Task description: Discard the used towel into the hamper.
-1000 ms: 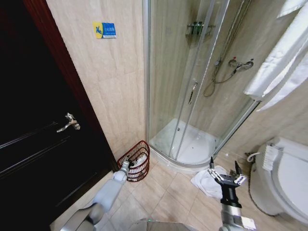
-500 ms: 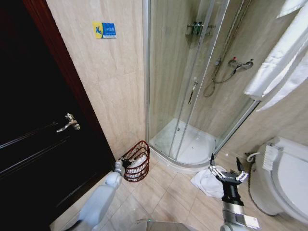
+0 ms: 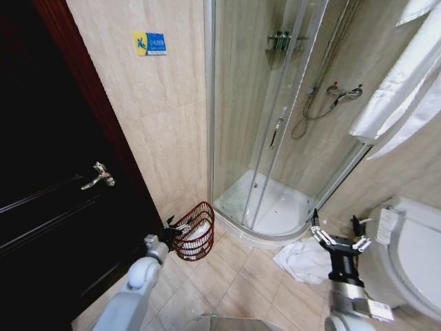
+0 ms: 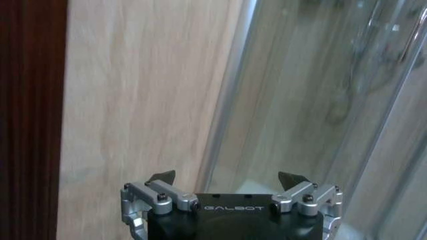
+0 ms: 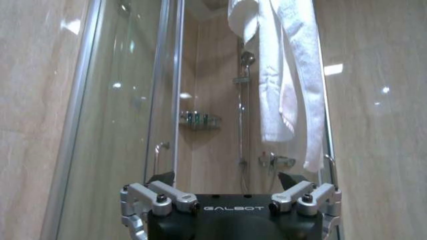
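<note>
Both grippers, left gripper (image 3: 173,228) and right gripper (image 3: 337,238), have jaws apart; we should keep raising the right one away from the towel (image 3: 302,261), well apart from the hamper (image 3: 196,230).

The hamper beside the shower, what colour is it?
Dark red-brown wire mesh; the hamper shows best in the head view.

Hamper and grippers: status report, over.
Left gripper open beside hamper, white cloth inside. Right gripper open, empty, above white towel on floor. Nothing blocking.

Grey arms, silver screwed jaws on black bodies (marked GALBOT)
</note>
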Motion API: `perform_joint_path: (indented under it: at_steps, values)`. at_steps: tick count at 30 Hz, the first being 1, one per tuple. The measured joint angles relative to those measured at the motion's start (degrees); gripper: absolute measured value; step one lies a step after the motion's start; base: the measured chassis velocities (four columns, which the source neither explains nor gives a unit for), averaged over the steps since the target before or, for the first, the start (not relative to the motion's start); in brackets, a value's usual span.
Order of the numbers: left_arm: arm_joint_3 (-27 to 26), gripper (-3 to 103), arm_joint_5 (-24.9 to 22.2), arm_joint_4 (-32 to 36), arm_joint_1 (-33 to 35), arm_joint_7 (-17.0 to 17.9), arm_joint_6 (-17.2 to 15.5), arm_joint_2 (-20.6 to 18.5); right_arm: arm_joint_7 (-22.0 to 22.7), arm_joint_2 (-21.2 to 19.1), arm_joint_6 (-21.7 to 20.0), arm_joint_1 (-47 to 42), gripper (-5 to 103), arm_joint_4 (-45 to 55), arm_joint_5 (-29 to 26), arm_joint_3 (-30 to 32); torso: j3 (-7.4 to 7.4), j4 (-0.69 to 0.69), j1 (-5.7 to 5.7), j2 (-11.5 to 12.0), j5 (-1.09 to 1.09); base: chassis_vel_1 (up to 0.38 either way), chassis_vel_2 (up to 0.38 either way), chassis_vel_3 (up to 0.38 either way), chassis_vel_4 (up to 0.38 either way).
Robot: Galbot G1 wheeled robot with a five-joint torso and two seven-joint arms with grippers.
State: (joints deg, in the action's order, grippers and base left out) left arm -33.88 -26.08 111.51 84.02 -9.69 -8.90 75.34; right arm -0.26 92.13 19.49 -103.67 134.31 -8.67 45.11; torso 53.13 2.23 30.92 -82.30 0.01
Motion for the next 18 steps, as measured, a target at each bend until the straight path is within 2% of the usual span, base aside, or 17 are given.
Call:
perform_joint_path:
  at_steps: [9,18]
  values:
    - [-3.9,100,2.3,10.8,7.1,-0.1,-1.8,5.0,0.1,0.0,-2.2,0.3,100,3.0,-0.7,-0.2,0.0,0.0,0.0,0.0,0.0,0.0,0.0,0.0,0.0]
    - [-4.4,100,7.9,19.3,12.9,-1.2,0.3,13.4,0.6,-0.4,-5.5,1.4,100,5.2,-1.9,-0.6,0.01,0.0,0.01,0.0,0.0,0.0,0.0,0.0,0.0]
